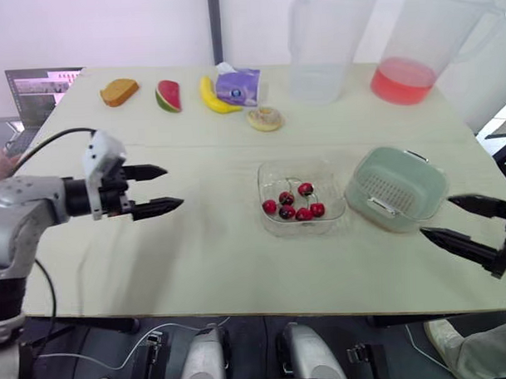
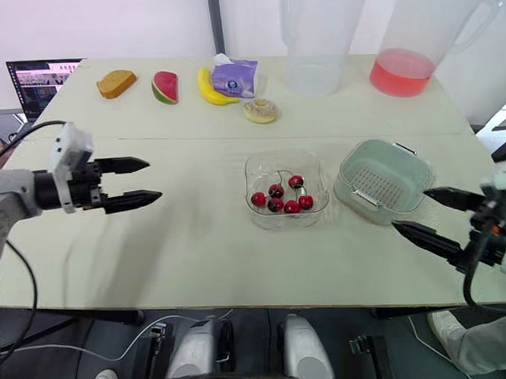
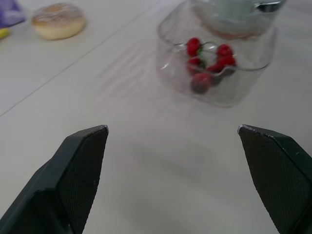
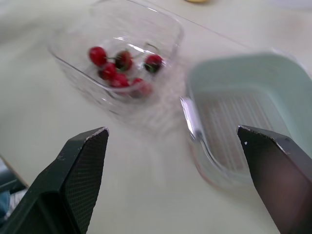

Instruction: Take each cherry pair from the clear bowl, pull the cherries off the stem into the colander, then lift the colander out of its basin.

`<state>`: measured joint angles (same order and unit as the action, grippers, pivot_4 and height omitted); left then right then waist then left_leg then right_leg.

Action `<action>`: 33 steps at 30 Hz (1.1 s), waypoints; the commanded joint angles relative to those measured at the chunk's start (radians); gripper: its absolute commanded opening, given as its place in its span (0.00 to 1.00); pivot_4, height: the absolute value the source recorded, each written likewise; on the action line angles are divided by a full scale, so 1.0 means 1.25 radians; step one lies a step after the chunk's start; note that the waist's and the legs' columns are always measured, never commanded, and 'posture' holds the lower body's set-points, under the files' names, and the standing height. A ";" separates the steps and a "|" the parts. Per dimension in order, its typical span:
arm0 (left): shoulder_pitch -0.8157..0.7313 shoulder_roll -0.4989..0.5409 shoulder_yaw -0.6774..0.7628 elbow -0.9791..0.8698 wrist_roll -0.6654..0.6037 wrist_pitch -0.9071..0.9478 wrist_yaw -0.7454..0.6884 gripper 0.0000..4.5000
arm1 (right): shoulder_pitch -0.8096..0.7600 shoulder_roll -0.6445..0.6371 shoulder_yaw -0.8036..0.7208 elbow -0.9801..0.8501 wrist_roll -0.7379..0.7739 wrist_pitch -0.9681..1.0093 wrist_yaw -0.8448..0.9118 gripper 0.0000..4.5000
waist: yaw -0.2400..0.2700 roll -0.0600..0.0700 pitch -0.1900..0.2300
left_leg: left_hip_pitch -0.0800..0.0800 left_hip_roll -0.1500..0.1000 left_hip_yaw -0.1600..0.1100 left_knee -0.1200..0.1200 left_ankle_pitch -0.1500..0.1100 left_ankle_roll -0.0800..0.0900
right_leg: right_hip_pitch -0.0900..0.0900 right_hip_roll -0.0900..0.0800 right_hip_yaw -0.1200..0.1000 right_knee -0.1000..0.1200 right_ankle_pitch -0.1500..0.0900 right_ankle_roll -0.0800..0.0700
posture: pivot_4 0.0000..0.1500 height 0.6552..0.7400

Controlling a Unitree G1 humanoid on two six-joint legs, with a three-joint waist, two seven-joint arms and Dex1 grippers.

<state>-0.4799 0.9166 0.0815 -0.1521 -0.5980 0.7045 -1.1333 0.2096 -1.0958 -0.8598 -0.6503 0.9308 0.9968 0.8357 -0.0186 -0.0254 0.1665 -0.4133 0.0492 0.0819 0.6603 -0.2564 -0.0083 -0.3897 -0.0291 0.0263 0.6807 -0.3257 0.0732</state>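
A clear square bowl (image 1: pixel 275 218) holds several red cherries (image 1: pixel 293 205) at mid-table. Right of it sits the pale green colander (image 1: pixel 396 187) in its basin, with nothing in it. My left gripper (image 1: pixel 159 189) hovers open well to the bowl's left, fingers pointing toward it. My right gripper (image 1: pixel 460 221) stands open just right of the colander, near the table's front right corner. In the left wrist view the bowl (image 3: pixel 243 83) and cherries (image 3: pixel 207 61) lie ahead; in the right wrist view the bowl (image 4: pixel 73 53) and colander (image 4: pixel 243 117) lie side by side.
Along the back stand a bread slice (image 1: pixel 119 91), a watermelon wedge (image 1: pixel 168 96), a banana (image 1: pixel 214 97), a purple tissue pack (image 1: pixel 238 85), a doughnut (image 1: pixel 265 118), a clear pitcher (image 1: pixel 324 42) and a pitcher of red liquid (image 1: pixel 428 42). A laptop (image 1: pixel 38 87) sits far left.
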 commanded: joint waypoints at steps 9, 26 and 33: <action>-0.102 -0.049 -0.148 -0.008 0.055 -0.071 -0.100 1.00 | -0.815 -0.020 0.924 0.183 -0.242 0.087 0.005 0.99 | -0.009 0.002 0.001 | -0.013 0.000 0.000 0.003 0.000 0.000 | -0.014 0.001 0.001 0.003 0.000 -0.001 | 1.00 1.00; -0.075 -0.072 -0.141 -0.037 0.059 -0.082 -0.099 1.00 | -1.082 0.103 1.320 0.419 -0.658 -0.040 0.319 0.99 | 0.004 0.003 0.001 | -0.024 0.000 0.001 0.008 0.001 0.000 | -0.026 0.001 0.000 0.009 0.001 0.000 | 1.00 1.00; -0.065 -0.074 -0.136 -0.045 0.057 -0.077 -0.089 1.00 | -1.096 0.129 1.321 0.434 -0.727 -0.057 0.380 0.99 | 0.004 0.003 0.001 | -0.024 0.000 0.001 0.009 0.001 0.000 | -0.026 0.001 -0.001 0.011 0.000 0.000 | 1.00 1.00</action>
<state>-0.5578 0.8213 -0.1218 -0.1790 -0.5131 0.6083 -1.2498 -1.1236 -0.9338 0.8073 -0.0955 0.0483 0.9399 1.2866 -0.0143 -0.0220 0.1680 -0.4435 0.0493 0.0826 0.6729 -0.2554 -0.0085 -0.4229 -0.0279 0.0255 0.6955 -0.3252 0.0728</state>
